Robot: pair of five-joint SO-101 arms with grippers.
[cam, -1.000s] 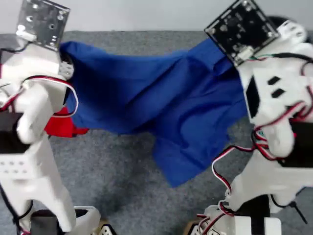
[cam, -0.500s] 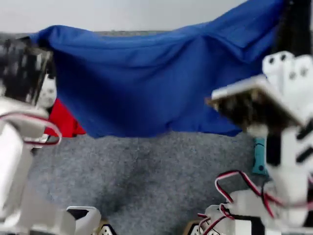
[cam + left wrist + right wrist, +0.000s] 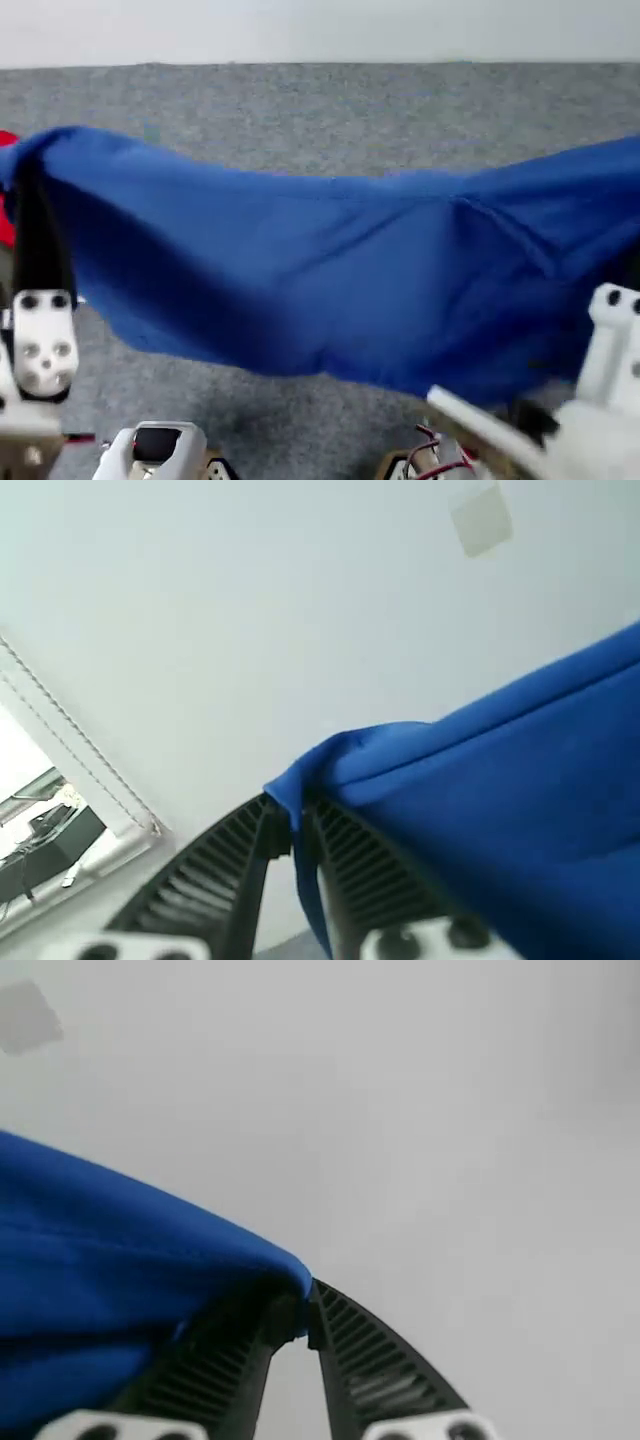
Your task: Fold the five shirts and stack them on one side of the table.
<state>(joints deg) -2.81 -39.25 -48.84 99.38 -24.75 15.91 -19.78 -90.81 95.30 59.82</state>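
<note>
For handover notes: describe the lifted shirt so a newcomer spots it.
Over the grey table, a blue shirt hangs stretched between the left end effector and right end effector. Unlike the red cloth beside it, it is held aloft.

The left end effector [image 3: 290, 825] is closed on a bunched edge of the blue shirt [image 3: 500, 800]. Its two black ribbed fingers [image 3: 215, 865] meet at the tips with the cloth pinched between them. A narrow strip of the fabric hangs down in the gap between the fingers. From the end effector the shirt spreads away to one side as a broad, smooth sheet. Behind the end effector is a pale wall [image 3: 250, 610] bearing a small square plate [image 3: 481, 518]. A window blind [image 3: 70, 730] lies off to the side opposite the shirt.
</note>
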